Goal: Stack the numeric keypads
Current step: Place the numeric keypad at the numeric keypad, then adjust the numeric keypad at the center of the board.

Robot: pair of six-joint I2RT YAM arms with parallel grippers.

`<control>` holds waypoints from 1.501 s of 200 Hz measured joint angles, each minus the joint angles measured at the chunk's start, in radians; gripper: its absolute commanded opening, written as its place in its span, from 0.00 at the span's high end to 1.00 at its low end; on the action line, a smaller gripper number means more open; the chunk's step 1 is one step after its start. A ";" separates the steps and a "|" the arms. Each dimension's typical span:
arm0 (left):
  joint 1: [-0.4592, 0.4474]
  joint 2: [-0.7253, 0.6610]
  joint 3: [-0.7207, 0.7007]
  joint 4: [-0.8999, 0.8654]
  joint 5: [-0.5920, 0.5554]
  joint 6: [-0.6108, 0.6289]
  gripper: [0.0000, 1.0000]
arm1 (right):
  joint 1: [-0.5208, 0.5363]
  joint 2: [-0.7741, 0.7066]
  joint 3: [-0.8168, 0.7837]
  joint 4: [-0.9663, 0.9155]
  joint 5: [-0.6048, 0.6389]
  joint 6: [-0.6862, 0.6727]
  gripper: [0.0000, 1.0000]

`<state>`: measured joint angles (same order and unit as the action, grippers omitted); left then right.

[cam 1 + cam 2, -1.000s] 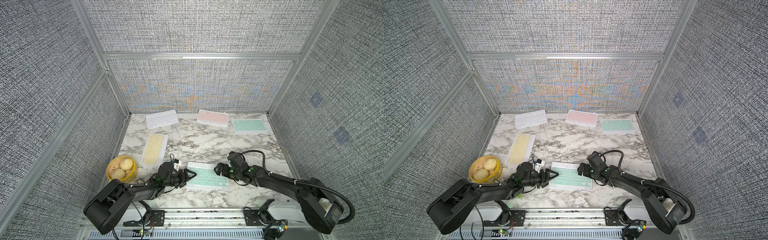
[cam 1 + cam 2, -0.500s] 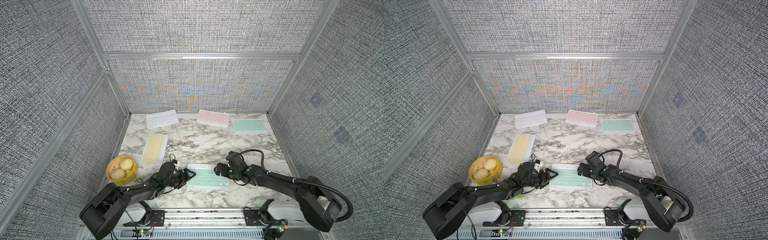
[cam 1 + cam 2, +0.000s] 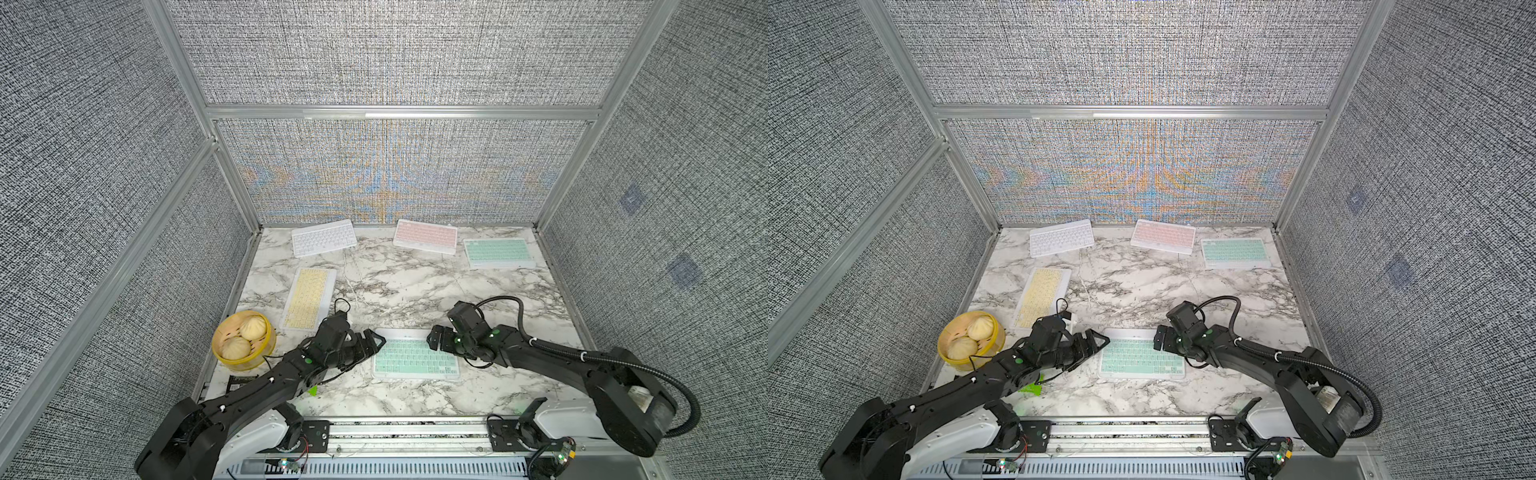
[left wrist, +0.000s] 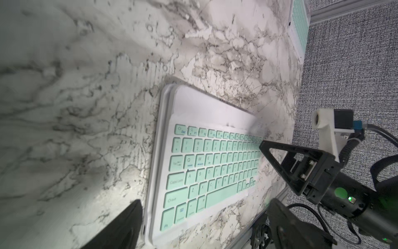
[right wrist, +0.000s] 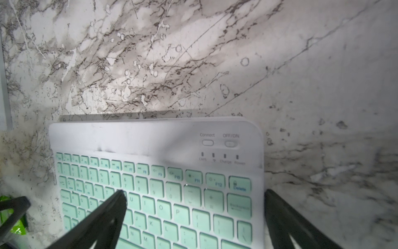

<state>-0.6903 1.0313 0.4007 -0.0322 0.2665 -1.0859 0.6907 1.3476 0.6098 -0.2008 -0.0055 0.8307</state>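
Mint keypad (image 3: 415, 361), apparently released as the left end effector (image 3: 376, 348) was spread wider, is left lying between it and the spread right end effector (image 3: 433, 338).

It's a lab booth (fabric walls (image 3: 395, 54), aluminium frame (image 3: 399, 113)).
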 measured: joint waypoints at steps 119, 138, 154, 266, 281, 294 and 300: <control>0.352 0.431 0.555 -0.430 -0.546 0.460 0.01 | 0.008 0.000 0.123 -0.131 0.187 -0.108 0.01; 0.447 0.526 0.595 -0.402 -0.530 0.480 0.01 | 0.007 -0.002 0.137 -0.130 0.195 -0.122 0.01; 0.516 0.607 0.645 -0.402 -0.528 0.480 0.01 | 0.007 -0.008 0.137 -0.129 0.200 -0.127 0.01; 0.745 0.876 0.792 -0.370 -0.320 0.458 0.02 | -0.015 -0.011 0.154 -0.092 0.178 -0.148 0.01; 0.745 0.879 0.792 -0.363 -0.320 0.457 0.01 | -0.027 -0.001 0.154 -0.075 0.154 -0.152 0.01; 0.745 0.879 0.788 -0.356 -0.315 0.457 0.01 | -0.037 0.008 0.154 -0.061 0.139 -0.154 0.01; 0.745 0.877 0.784 -0.352 -0.311 0.458 0.01 | -0.040 0.010 0.154 -0.055 0.127 -0.156 0.01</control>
<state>0.0551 1.9083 1.1851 -0.3847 -0.0448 -0.6281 0.6502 1.3579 0.7639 -0.2554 0.1211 0.6750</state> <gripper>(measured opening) 0.992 0.989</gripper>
